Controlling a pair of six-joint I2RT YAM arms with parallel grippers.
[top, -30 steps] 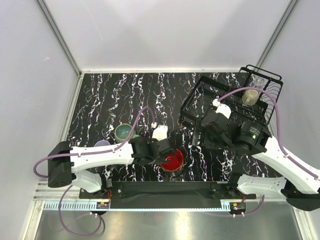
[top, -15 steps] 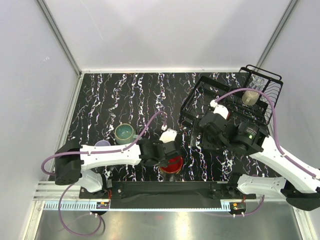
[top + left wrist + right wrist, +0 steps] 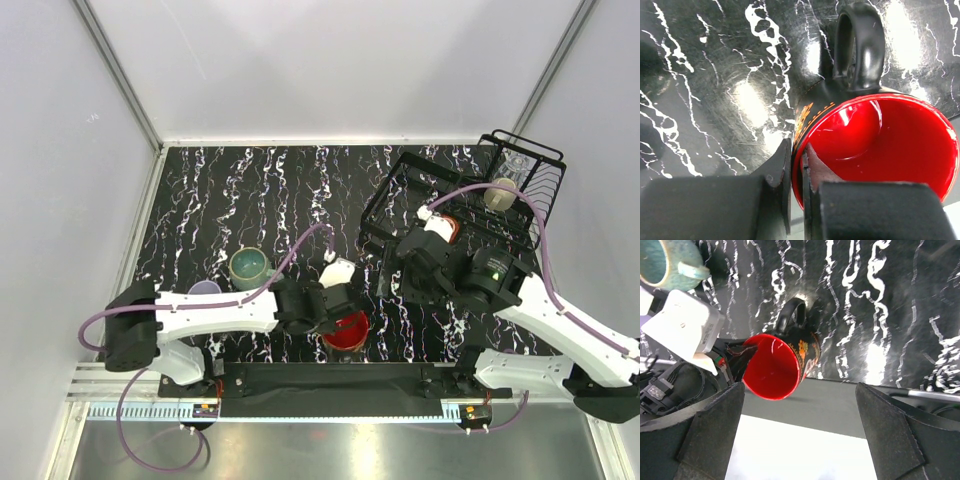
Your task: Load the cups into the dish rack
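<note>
**Left gripper** (image 3: 796, 167): you see its fingers pinching the rim of the large dark mug with the red inside (image 3: 880, 145), one finger outside the wall and one inside. The mug's handle (image 3: 860, 45) points away from the fingers. The mug is by the near edge of the black marbled table (image 3: 250, 190), well apart from the black wire dish rack (image 3: 383, 205) at the far right.

**Right gripper** (image 3: 800, 392): its fingers are spread wide and hold nothing.

**Other cups:** you find a beige mug (image 3: 500, 194) in the rack. A teal-green mug (image 3: 247, 266) and a lavender tumbler (image 3: 205, 289) stand on the table beside the left arm.

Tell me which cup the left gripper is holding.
The dark mug with the red inside: the left gripper pinches its rim. The teal mug and lavender tumbler stand untouched.
</note>
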